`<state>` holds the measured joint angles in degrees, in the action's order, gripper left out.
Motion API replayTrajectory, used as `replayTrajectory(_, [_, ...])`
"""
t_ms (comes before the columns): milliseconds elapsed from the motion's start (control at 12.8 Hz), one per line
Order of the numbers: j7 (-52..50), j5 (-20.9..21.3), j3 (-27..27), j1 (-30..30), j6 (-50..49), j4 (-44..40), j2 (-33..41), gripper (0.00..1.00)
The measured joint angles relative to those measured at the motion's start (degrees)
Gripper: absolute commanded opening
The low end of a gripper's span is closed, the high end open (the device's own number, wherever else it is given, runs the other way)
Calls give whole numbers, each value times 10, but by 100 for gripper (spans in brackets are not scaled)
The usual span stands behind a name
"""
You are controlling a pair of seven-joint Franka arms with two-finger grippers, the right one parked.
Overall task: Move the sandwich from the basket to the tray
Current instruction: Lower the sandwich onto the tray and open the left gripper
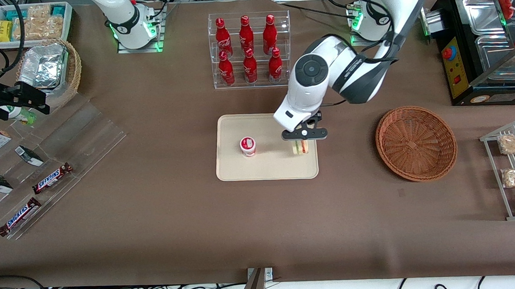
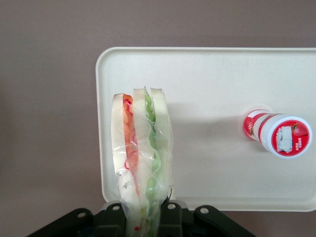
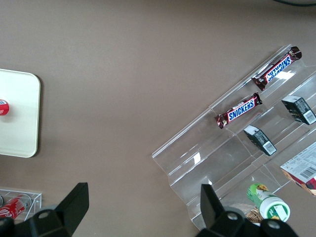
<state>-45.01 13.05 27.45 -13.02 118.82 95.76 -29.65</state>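
Gripping the sandwich point(image 2: 142, 148) in the pincer point(image 1: 302, 147), clamped on its wrapped end, over the tray point(image 1: 267, 170) near its edge toward the working arm. Sharing that tray: a red-capped cup point(image 1: 248, 146), apart. Sitting vacant nearby on the counter point(image 1: 177, 210): the basket point(image 1: 416, 143).

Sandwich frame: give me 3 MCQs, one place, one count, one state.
1. Where is the sandwich?
A. in the basket
B. over the tray's end nearer the basket
C. on the bottle rack

2. How many red bottles stand in the rack?
A. four
B. six
C. eight

3. The gripper over the tray is:
A. shut on the sandwich
B. open, empty
C. holding the yogurt cup

Key: 1 B, the wedge hangs above the tray edge, and the basket holds nothing; 2 B, two rows of three; 3 A, the fingers clamp the wrap, and the yogurt cup stands apart.
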Motion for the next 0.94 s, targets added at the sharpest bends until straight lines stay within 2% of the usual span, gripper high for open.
replayTrajectory(702, [-12, 55, -2, -14, 61, -1, -96, 23])
replayTrajectory(780, [-13, 57, -1, -16, 64, -1, -104, 32])
replayTrajectory(936, [-16, 60, -2, -19, 66, -1, -107, 91])
